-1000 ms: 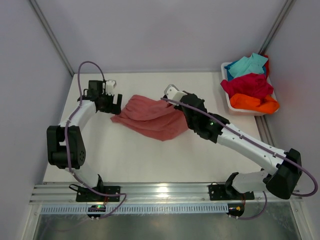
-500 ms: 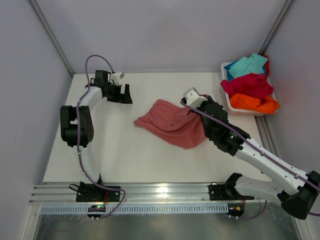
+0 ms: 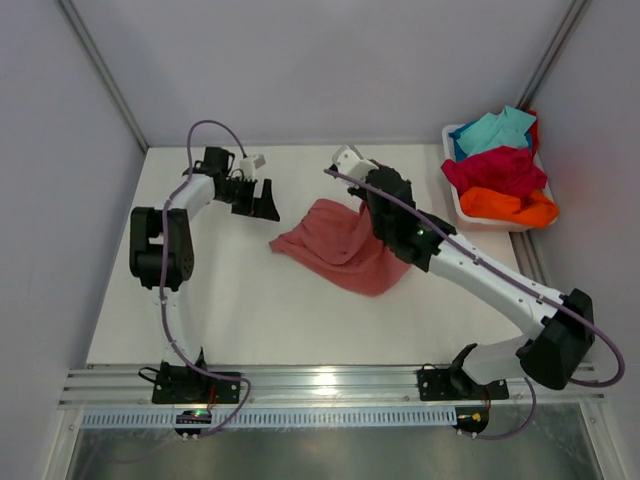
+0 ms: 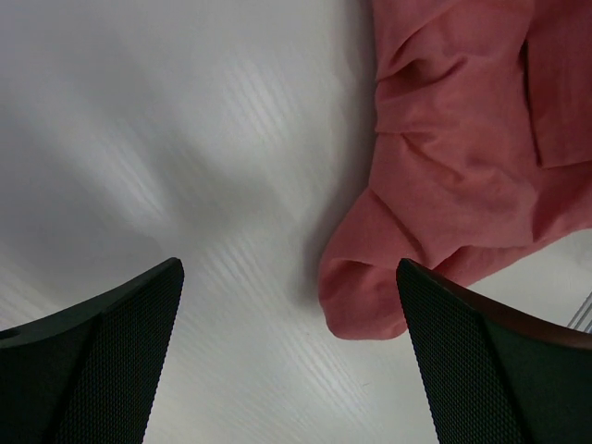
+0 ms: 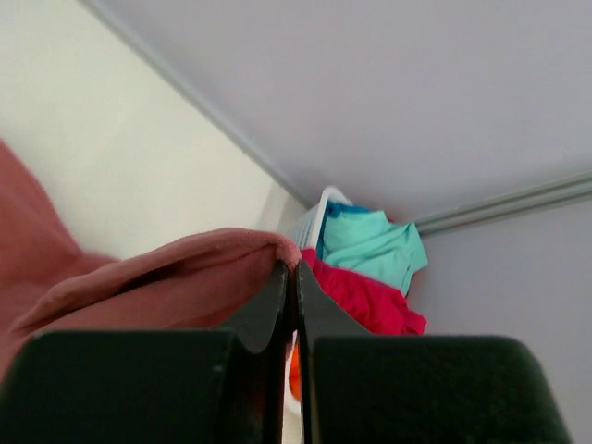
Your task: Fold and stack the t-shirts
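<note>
A salmon-pink t-shirt (image 3: 338, 245) lies crumpled on the white table, its far right edge lifted. My right gripper (image 3: 366, 207) is shut on that raised edge; in the right wrist view the hem (image 5: 289, 248) is pinched at the fingertips of the gripper (image 5: 296, 268). My left gripper (image 3: 266, 203) stands open just left of the shirt. In the left wrist view, a rounded fold of the shirt (image 4: 370, 296) lies close inside the right finger of the open gripper (image 4: 289, 296), untouched. Turquoise (image 3: 495, 130), crimson (image 3: 497, 170) and orange (image 3: 512, 207) t-shirts are piled at the back right.
The white plastic tub (image 3: 449, 133) holding the piled shirts sits at the table's far right corner, against the wall frame. It also shows behind the right fingers, tub (image 5: 310, 215). Grey walls close the back and both sides.
The right gripper has dragged the pink shirt to the right, then swung back toward the far side. The open left gripper has moved right, following the shirt's left end.
</note>
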Tool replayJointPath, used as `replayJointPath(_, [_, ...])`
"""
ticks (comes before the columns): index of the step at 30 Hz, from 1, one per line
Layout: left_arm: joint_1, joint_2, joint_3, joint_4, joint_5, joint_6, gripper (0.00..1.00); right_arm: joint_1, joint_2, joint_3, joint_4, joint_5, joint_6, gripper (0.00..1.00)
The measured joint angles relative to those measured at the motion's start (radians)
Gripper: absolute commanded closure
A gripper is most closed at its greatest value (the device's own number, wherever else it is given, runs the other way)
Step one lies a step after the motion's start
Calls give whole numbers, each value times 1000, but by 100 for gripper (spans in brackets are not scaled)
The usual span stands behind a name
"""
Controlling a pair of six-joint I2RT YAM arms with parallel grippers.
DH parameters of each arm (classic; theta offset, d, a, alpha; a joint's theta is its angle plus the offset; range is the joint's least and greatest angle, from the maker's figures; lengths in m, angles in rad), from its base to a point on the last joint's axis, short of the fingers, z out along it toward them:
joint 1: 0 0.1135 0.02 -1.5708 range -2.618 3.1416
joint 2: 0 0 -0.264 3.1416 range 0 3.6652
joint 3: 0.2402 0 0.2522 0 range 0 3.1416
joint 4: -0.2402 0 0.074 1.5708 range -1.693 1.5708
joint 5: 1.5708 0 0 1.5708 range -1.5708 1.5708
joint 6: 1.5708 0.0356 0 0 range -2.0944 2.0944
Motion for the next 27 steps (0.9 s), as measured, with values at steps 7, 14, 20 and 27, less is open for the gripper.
replayJointPath(7, [3,-122,-208,21,-77,22,1,-4,167,556,-184,-93,137,97])
replayJointPath(14, [3,-221,-239,37,-99,45,1,-1,162,1009,-287,-175,132,97])
replayJointPath(20, [3,-221,-241,55,-105,27,1,22,71,1054,-251,-177,56,97])
replayJointPath(27, [3,-193,-224,62,-64,2,1,24,54,944,-247,-170,45,97])
